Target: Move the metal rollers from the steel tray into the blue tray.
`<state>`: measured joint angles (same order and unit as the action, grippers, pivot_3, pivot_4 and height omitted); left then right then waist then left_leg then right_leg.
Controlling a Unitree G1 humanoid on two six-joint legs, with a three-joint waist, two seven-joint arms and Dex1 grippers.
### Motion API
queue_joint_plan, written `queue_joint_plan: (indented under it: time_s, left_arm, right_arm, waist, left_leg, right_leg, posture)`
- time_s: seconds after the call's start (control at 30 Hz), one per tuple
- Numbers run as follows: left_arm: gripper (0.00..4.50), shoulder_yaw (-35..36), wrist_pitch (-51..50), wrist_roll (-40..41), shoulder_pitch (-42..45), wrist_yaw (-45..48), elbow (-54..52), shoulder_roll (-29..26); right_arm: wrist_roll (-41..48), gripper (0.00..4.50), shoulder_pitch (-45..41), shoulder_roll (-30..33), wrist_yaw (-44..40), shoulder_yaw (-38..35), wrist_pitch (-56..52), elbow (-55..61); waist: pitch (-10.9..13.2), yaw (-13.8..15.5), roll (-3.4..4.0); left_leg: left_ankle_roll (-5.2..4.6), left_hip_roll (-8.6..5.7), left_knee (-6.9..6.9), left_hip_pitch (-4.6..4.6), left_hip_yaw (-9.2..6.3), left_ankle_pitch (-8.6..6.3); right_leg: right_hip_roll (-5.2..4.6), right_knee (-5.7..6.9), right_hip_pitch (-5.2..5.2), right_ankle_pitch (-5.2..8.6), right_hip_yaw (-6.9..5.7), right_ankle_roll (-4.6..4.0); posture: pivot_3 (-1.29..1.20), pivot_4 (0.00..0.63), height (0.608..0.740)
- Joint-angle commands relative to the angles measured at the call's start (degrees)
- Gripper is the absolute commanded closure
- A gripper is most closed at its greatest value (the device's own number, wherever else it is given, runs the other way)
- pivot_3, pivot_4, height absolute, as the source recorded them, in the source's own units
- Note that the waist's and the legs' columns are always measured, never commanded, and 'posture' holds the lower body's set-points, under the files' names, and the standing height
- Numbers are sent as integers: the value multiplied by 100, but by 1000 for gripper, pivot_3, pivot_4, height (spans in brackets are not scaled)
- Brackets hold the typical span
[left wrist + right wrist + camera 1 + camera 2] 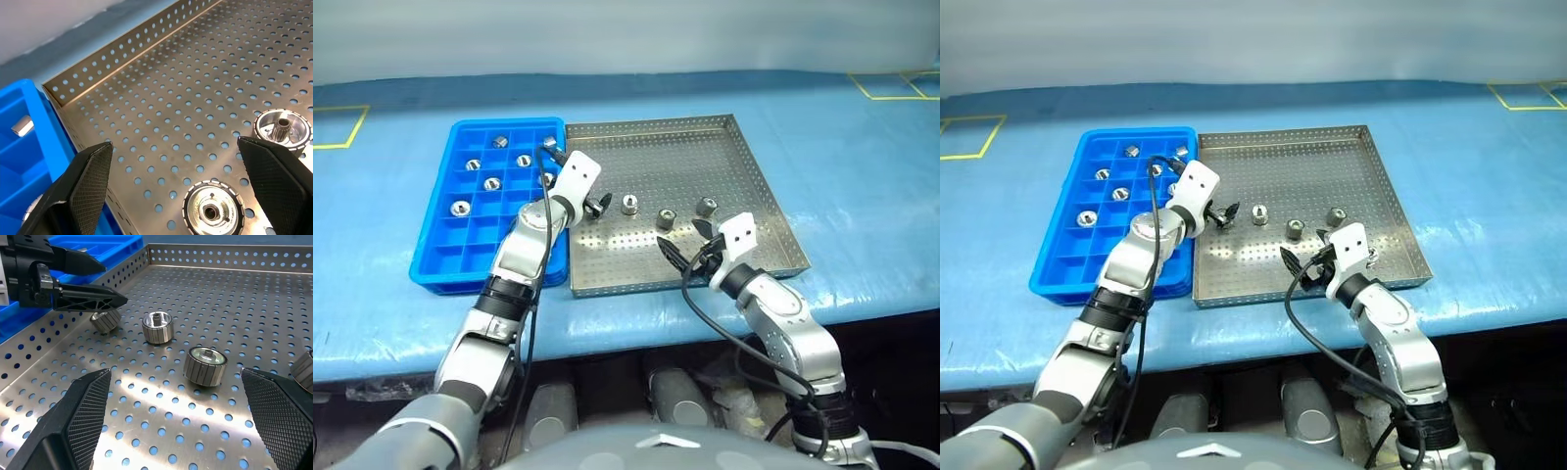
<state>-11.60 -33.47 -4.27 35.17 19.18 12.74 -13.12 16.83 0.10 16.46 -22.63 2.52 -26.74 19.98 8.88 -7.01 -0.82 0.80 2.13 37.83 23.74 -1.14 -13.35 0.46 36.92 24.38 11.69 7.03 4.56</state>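
Note:
The steel tray (656, 157) lies at the table's centre with the blue tray (429, 250) against its left side. Several metal rollers rest on the steel tray's floor: one (105, 320) right under my left gripper's fingers, then others (629, 205) (666, 219) (707, 207) in a row to its right. Several more rollers (491, 183) sit in cells of the blue tray. My left gripper (598, 206) hovers open over the steel tray's left part, holding nothing. My right gripper (690, 250) stands open and empty near the steel tray's front edge, pointing at the row.
The trays lie on a blue table cover (862, 176) with yellow tape marks (342, 127) at the far corners. Black cables (540, 211) run along both arms. The steel tray's raised perforated rim (117, 54) stands between the two trays.

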Motion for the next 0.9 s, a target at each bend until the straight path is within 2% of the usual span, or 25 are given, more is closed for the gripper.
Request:
queue_joint_plan:
  time_s: [0.03, 0.43, 0.63, 0.73, 0.9]
  left_arm:
    - [41, -261, -37, -239, 157, 164, -22, -142]
    - [41, -669, -390, -610, 280, 614, -213, -491]
    - [41, -1209, -587, -973, 359, 1033, -179, -808]
    - [671, -1364, -556, -1097, 441, 1189, -125, -888]
    - [2307, -1419, -648, -1208, 566, 1352, -36, -914]
  right_arm:
    - [-3, 0, 13, -13, 19, -21, 86, 217]
    - [-37, 0, 39, -31, 31, -2, 91, 202]
    - [-39, 0, 14, -42, 30, -5, 106, 170]
    - [-44, 0, 14, -48, 35, 0, 110, 166]
    - [-47, 0, 40, -64, 55, -19, 130, 180]
  waist:
    - [0, -22, 0]
    - [0, -76, 0]
    - [0, -132, 2]
    - [0, -158, 3]
    - [0, -155, 2]
  left_leg:
    - [0, 0, -1, 0, 0, 0]
    - [0, 1, -1, -1, 0, 0]
    - [0, 3, 0, -5, 1, 0]
    - [0, 4, -1, -6, 1, 0]
    - [0, 4, -1, -4, 1, 0]
  right_leg:
    - [1, 0, 0, 0, 0, 0]
    - [1, 2, 1, 0, 1, 0]
    - [4, 5, 1, 1, 2, -1]
    - [5, 7, 1, 2, 2, -3]
    - [4, 7, 4, 2, 2, -3]
  posture:
    - [-131, 150, 740]
    - [-132, 150, 740]
    - [-130, 150, 740]
    - [-131, 150, 740]
    - [-138, 150, 740]
